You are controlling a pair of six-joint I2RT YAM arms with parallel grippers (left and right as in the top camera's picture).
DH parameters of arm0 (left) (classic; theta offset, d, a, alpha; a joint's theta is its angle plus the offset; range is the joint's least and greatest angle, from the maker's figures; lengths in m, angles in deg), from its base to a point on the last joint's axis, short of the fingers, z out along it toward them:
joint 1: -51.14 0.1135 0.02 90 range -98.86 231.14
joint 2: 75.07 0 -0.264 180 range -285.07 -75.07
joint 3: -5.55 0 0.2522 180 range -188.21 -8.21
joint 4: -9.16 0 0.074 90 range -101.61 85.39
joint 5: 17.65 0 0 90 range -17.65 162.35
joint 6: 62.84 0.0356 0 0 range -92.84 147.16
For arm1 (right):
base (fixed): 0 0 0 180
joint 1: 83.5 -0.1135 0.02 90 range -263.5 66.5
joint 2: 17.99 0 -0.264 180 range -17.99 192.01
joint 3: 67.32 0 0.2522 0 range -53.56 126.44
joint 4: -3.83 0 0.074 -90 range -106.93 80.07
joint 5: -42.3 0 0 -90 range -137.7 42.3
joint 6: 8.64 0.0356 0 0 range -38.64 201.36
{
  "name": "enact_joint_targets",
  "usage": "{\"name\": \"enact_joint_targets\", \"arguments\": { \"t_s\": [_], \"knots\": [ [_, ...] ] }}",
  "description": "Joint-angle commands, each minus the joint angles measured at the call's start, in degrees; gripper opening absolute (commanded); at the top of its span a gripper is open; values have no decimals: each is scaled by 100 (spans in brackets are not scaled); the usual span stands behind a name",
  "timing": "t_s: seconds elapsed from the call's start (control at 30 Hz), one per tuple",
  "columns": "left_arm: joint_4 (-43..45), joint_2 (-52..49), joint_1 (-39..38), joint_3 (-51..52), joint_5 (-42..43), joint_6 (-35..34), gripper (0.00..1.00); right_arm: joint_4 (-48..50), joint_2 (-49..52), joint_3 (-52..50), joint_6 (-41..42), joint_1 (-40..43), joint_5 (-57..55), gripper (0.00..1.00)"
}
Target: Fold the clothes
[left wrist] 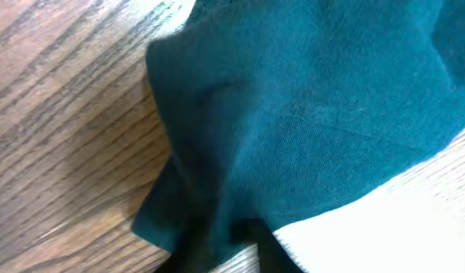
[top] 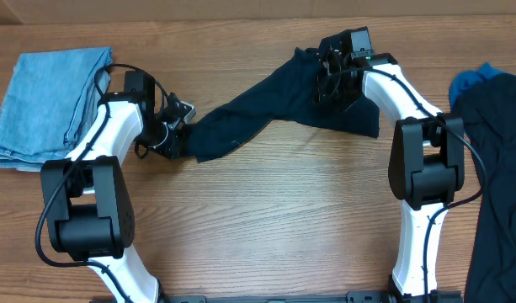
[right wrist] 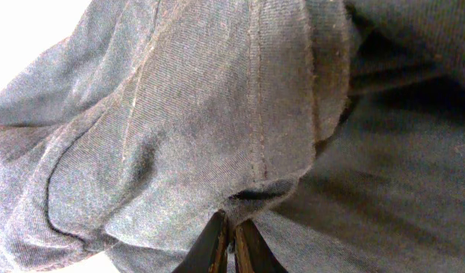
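Pinching the left end of the clothes [top: 258, 114], your left hand [top: 177, 137] has its jaws drawn narrow. In the wrist view the fabric puckers down into the gap between its dark fingers [left wrist: 190, 255]. Your right hand [top: 332, 74] is all but closed too. Its two fingers [right wrist: 211, 252] stand almost touching, a stitched hem of the cloth sits right at their tips, and loose folds drape over and around them.

The clothes span the space between your two hands, running from the left hand up and across to the right hand near the far side of the worktop [top: 274, 219]. The left part is a narrower, drawn-out band lying on the wood. The right part is wider and bunched under the right hand, with its lower edge spread onto the worktop. The fabric is plain dark navy, thin and soft, and creased along its length.

Beyond your left hand, near the far left corner, a light blue denim garment [top: 47, 93] lies folded, apart from the clothes. At the right edge, past your right arm, lies another dark garment [top: 497, 168] with a bright blue patch [top: 470, 82] at its top.
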Motion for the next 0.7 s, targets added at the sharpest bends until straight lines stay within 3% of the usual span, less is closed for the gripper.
{"name": "enact_joint_targets", "arguments": {
  "t_s": [0.0, 0.17, 0.4, 0.67],
  "knots": [
    [26, -52, 24, 13, -15, 92, 4, 15, 28, -35, 0, 0, 52, 4],
    [-81, -48, 22, -289, -7, 22, 4, 4, 26, -20, 2, 0, 59, 4],
    [-1224, -48, -101, -2527, -48, -271, 4, -35, -791, 505, 310, 0, 525, 4],
    [-1764, -44, -855, -4457, -876, -260, 4, 236, -2358, 514, 474, 0, -278, 4]
  ]
}}
